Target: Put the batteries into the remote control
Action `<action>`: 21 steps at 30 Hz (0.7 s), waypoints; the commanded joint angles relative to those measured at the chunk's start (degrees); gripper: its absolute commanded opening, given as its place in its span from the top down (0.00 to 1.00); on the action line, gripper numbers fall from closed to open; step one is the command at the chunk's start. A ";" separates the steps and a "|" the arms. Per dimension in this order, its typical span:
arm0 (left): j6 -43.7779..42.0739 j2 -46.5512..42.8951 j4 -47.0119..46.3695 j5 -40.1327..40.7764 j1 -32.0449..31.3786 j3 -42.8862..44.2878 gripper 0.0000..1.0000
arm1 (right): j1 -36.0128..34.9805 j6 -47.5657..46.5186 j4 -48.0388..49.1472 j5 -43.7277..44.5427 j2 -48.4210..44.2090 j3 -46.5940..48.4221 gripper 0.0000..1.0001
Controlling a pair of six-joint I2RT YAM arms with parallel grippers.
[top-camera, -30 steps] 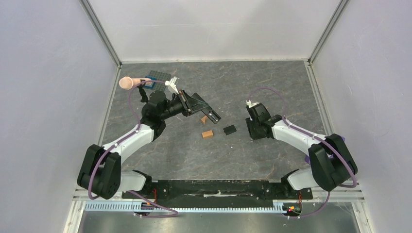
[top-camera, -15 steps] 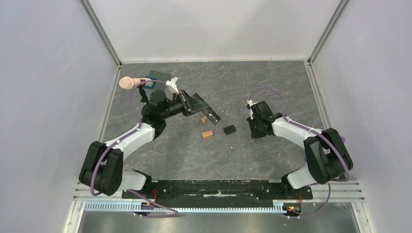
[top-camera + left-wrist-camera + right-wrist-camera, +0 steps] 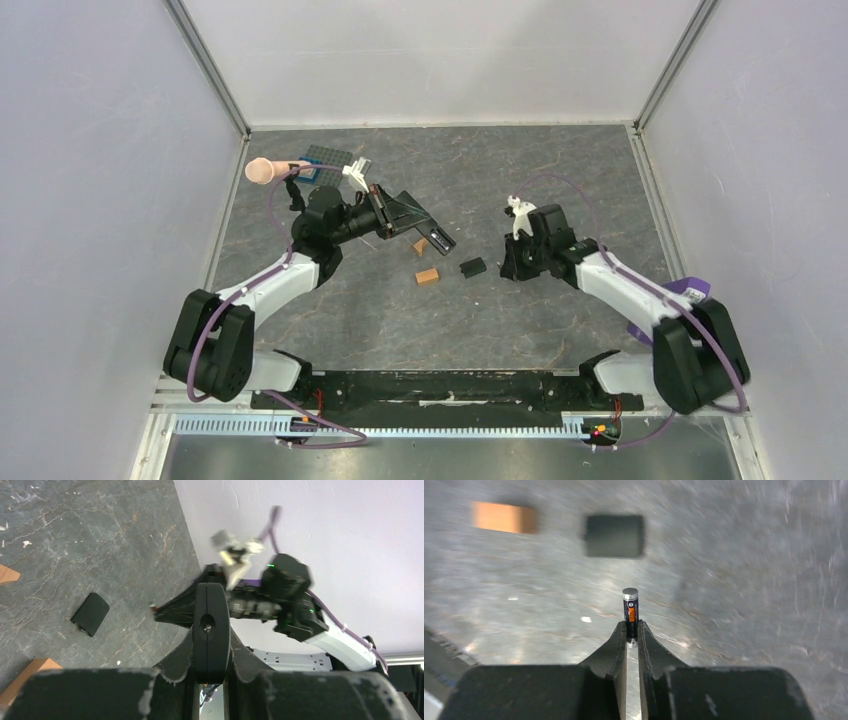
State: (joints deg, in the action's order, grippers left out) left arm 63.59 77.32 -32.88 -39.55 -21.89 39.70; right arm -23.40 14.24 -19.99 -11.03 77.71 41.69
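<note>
Pinching the battery [image 3: 630, 611] only at its base, the right tool [image 3: 632, 631] may let it tilt before reaching the remote control [image 3: 210, 610] the left tool [image 3: 210, 662] clamps.

Left gripper [image 3: 398, 214] is gripping the remote [image 3: 432, 232], whose free end is reaching over one orange block [image 3: 421, 246]; a second orange block [image 3: 428, 276] is lying just nearer. Right gripper [image 3: 508, 268] is hanging just beside a short black piece [image 3: 473, 266] on the grey table [image 3: 560, 160].
</note>
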 commanded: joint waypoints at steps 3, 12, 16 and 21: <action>-5.02 -0.91 5.81 0.07 0.27 4.06 0.98 | -1.22 -4.67 13.49 -21.48 -17.56 -1.06 0.97; -8.53 -1.31 7.19 -2.12 0.26 7.32 0.98 | -2.72 -2.69 21.89 -46.70 -26.50 1.83 0.93; -10.23 -1.69 5.75 -5.00 0.10 7.20 0.98 | -3.48 -4.07 20.22 -47.93 -27.75 3.65 0.90; -8.26 -1.58 5.37 -5.64 -0.23 6.73 0.98 | -3.55 -5.84 8.83 -38.65 -25.65 9.12 0.87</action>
State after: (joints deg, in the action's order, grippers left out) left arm 56.34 77.28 -25.47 -42.68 -21.89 45.01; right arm -26.79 10.37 -4.05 -54.35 51.11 44.73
